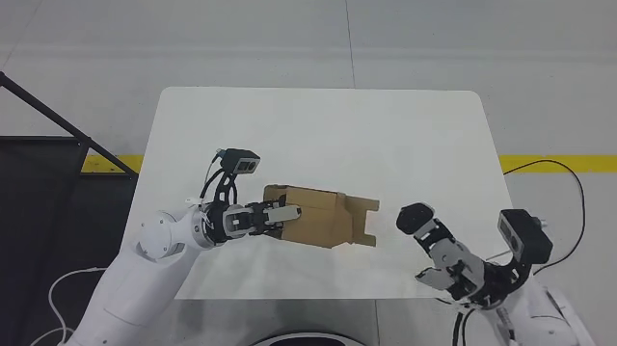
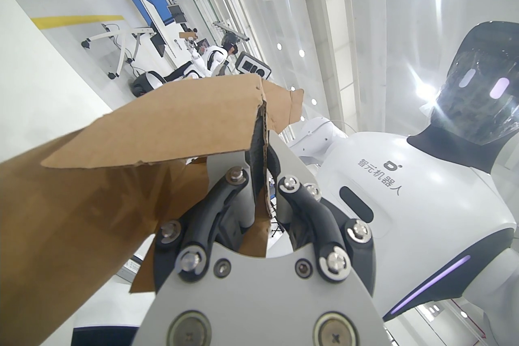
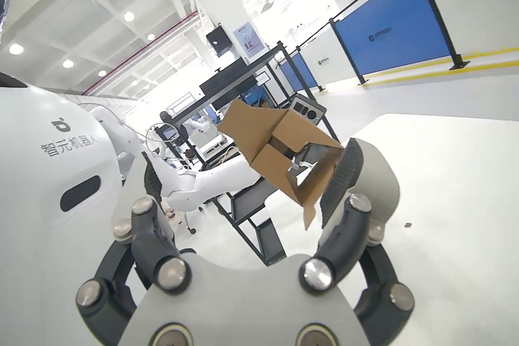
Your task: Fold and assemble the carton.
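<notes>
Left pincer pinches one wall of the open corrugated carton, apparently clear of the worktop. Right pincer gapes near its far flaps, untouching. That single-edge grip may let it swivel or tear.

Arms: glossy white shells, dark joints. Both left gripper and right gripper: grey plate, black linkages, bright round screws, ribbed black pads. Black camera box per wrist; thin black cable. Torso white, violet light strip; head glossy black.
</notes>
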Controlling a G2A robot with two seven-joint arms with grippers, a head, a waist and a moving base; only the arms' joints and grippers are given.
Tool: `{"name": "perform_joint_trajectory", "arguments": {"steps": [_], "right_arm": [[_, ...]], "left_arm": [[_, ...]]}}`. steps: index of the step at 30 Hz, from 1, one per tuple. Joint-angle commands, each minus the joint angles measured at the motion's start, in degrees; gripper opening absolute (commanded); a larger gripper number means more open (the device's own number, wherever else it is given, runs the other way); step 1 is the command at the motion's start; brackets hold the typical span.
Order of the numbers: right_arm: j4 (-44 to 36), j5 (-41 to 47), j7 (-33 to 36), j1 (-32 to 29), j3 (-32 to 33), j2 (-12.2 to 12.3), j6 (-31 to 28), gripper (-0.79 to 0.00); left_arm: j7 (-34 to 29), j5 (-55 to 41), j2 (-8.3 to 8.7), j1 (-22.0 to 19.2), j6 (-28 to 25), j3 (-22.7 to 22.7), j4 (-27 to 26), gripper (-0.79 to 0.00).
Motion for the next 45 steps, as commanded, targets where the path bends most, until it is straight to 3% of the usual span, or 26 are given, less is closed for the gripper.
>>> {"name": "perform_joint_trajectory", "arguments": {"steps": [1,16,28,39,45], "right_arm": [[0.97,0.34,-0.49,0.42,-0.12,-0.08,1.94,0.0],[5.72,5.1,10.1,9.61,-5.64,0.01,12.97,0.0],[4.72,6.55,18.16,12.84,-9.42,0.09,13.86,0.0],[2.08,5.56,20.34,11.92,-9.64,0.32,13.48,0.0],[-0.31,0.47,17.19,10.54,-8.58,0.29,16.34,0.0]], "left_arm": [[-0.05,0.03,-0.04,0.01,0.04,-0.05,0.01,-0.785],[0.53,2.23,-0.37,-0.08,0.07,-0.18,0.3,-0.785],[1.08,4.01,-0.54,0.05,0.22,-0.38,0.33,-0.785],[2.26,7.13,-0.63,0.32,0.03,-0.71,0.1,-0.785],[5.09,12.35,-0.68,1.01,-1.29,-0.88,-0.78,-0.785]]}}
